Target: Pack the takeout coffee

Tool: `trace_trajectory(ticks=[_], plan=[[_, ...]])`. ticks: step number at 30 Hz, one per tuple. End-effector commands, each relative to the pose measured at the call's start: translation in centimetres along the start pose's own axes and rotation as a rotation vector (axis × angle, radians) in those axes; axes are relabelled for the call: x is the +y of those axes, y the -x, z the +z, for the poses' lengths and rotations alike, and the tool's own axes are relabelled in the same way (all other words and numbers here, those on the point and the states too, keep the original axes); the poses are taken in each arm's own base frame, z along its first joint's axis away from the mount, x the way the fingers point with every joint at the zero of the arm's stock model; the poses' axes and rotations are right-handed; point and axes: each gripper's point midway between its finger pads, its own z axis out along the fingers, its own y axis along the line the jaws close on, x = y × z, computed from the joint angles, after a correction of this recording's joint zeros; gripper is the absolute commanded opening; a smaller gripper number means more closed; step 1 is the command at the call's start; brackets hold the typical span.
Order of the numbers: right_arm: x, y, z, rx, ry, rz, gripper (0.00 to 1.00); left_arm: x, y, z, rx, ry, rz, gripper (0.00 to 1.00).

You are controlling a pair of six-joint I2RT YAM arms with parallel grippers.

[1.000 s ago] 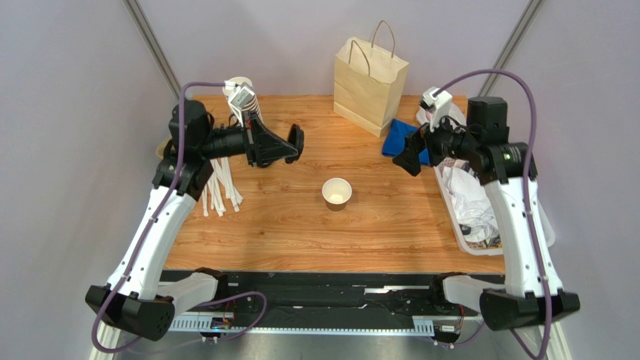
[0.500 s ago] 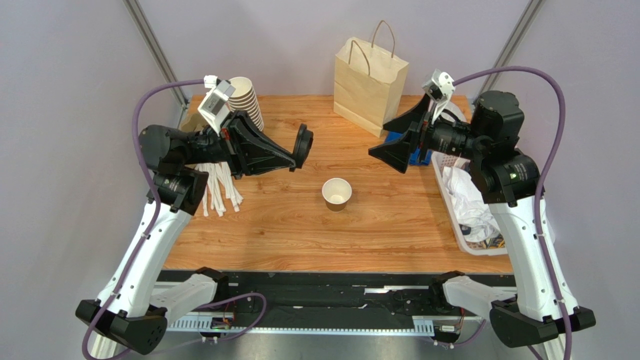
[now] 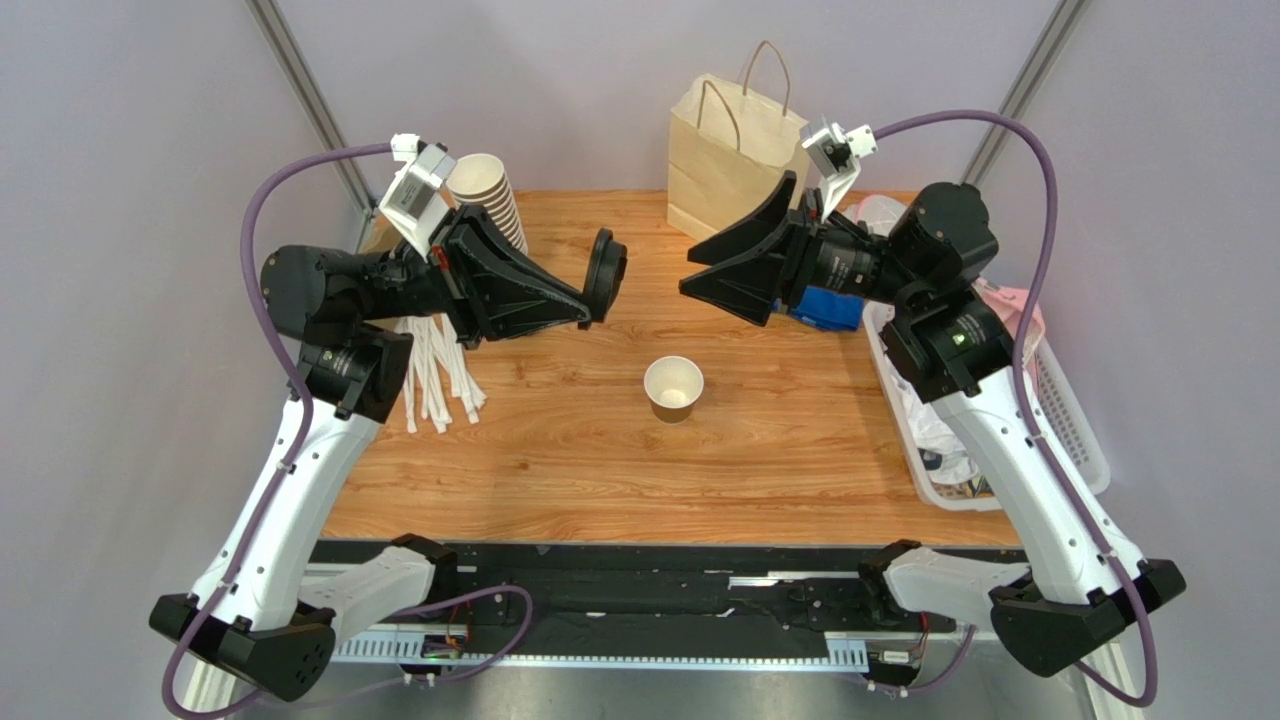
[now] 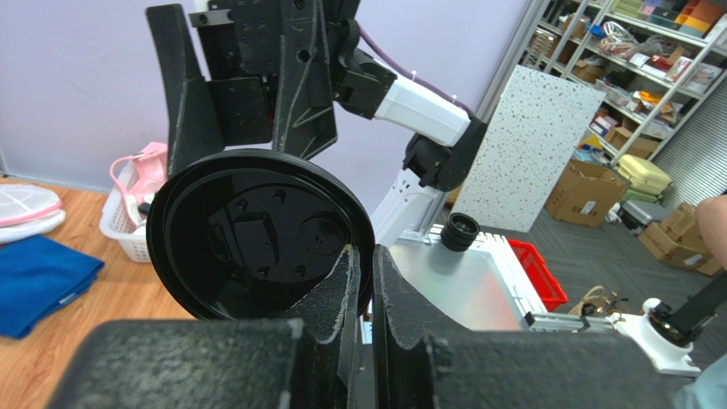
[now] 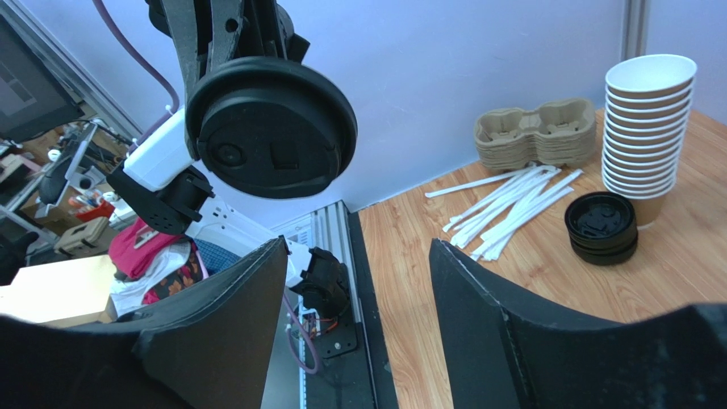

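Observation:
No lidded kraft cup is in view. A single lidless brown paper cup (image 3: 673, 386) stands upright mid-table. My left gripper (image 3: 597, 285) is shut on the rim of a round black lid (image 3: 606, 275), held on edge in the air above and left of the cup. The lid is left of centre in the left wrist view (image 4: 256, 234), pinched at its lower right edge by the gripper (image 4: 365, 256). My right gripper (image 3: 706, 279) is open and empty, raised, facing the lid from the right with a gap between them. The right wrist view shows the lid (image 5: 271, 128) above the open gripper (image 5: 358, 256).
A kraft paper bag (image 3: 741, 165) stands at the back centre. A stack of lidless cups (image 5: 648, 119), a stack of loose black lids (image 5: 601, 226), white straws (image 5: 512, 200) and pulp carriers (image 5: 536, 132) sit at the back left. A blue cloth (image 3: 827, 309) and a white basket (image 3: 984, 450) are on the right.
Both arms rose and the right one swung inward. My right gripper moved left to face the lid. My left gripper kept hold of the lid and lifted it. The cup has not moved.

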Motion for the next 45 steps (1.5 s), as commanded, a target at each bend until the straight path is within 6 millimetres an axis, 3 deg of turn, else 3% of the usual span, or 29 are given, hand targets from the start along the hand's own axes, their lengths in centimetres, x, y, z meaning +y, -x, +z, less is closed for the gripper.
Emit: trace_trajectory(ticks=[1, 12, 32, 45], plan=[[1.4, 2.1, 1.3, -0.072, 0.073, -0.041, 0.65, -1.9, 1.5, 0.3, -0.025, -0.037, 0.069, 0.00], [2.7, 1.7, 4.1, -0.071, 0.183, -0.044, 0.52, -2.3, 1.4, 0.4, -0.029, -0.050, 0.056, 0.00], [5.1, 1.5, 4.7, -0.045, 0.292, -0.076, 0.39, -2.7, 1.1, 0.6, -0.028, -0.077, 0.056, 0.00], [5.3, 1.7, 4.8, -0.045, 0.302, -0.073, 0.20, -2.3, 0.7, 0.7, -0.026, -0.076, 0.047, 0.00]])
